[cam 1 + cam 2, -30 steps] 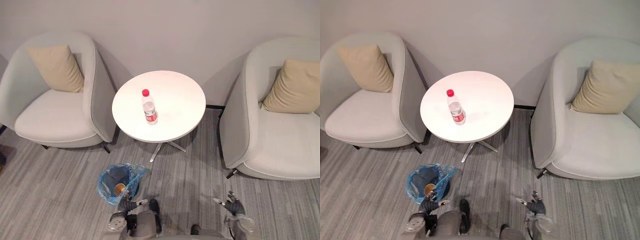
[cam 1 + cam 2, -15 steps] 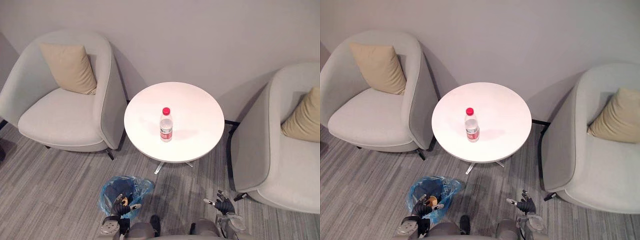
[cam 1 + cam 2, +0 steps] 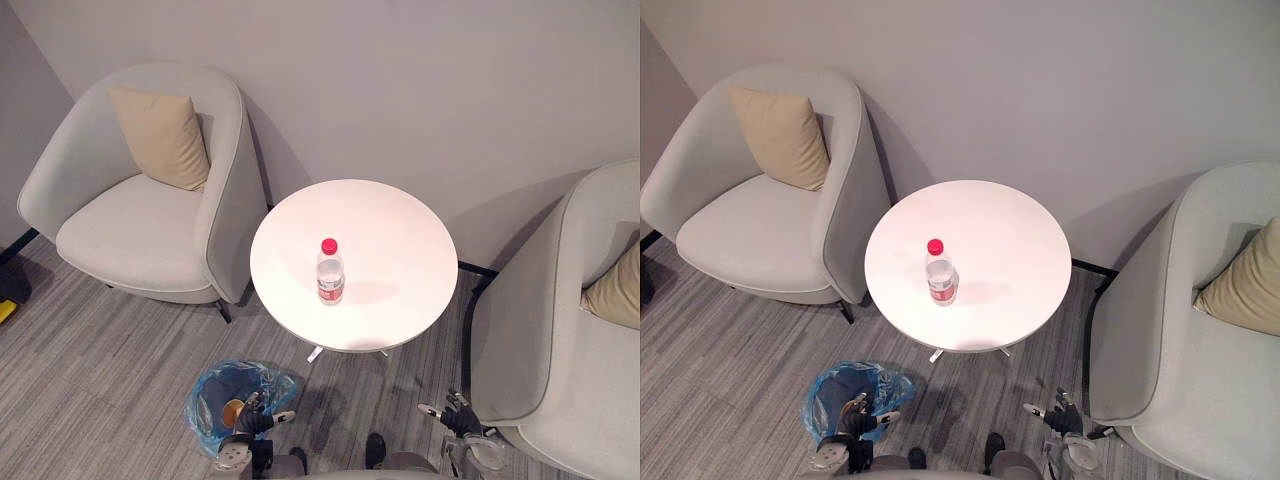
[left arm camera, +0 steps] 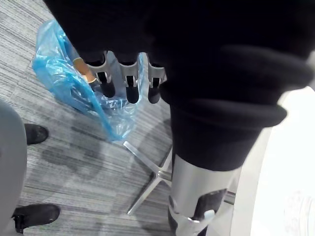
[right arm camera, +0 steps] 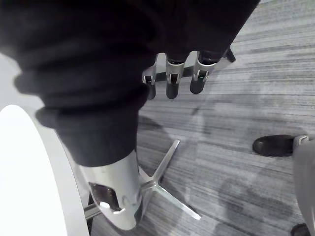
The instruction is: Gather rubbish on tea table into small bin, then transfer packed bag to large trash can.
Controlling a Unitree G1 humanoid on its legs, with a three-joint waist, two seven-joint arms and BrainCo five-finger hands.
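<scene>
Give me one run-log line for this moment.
bottle: upright on tea table | small bin: on floor, blue bag | left hand: open, empty | right hand: open, empty

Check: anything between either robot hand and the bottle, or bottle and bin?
Nothing visible. The clear red-capped plastic bottle stands alone on the round white table; the left robot hand and right robot hand hang open, low before it. The blue-bagged small bin sits on the floor nearby.

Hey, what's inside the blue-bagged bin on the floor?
One tan cup-like item shows in the small bin. Folds of the blue bag and the left robot hand cover the rest.
</scene>
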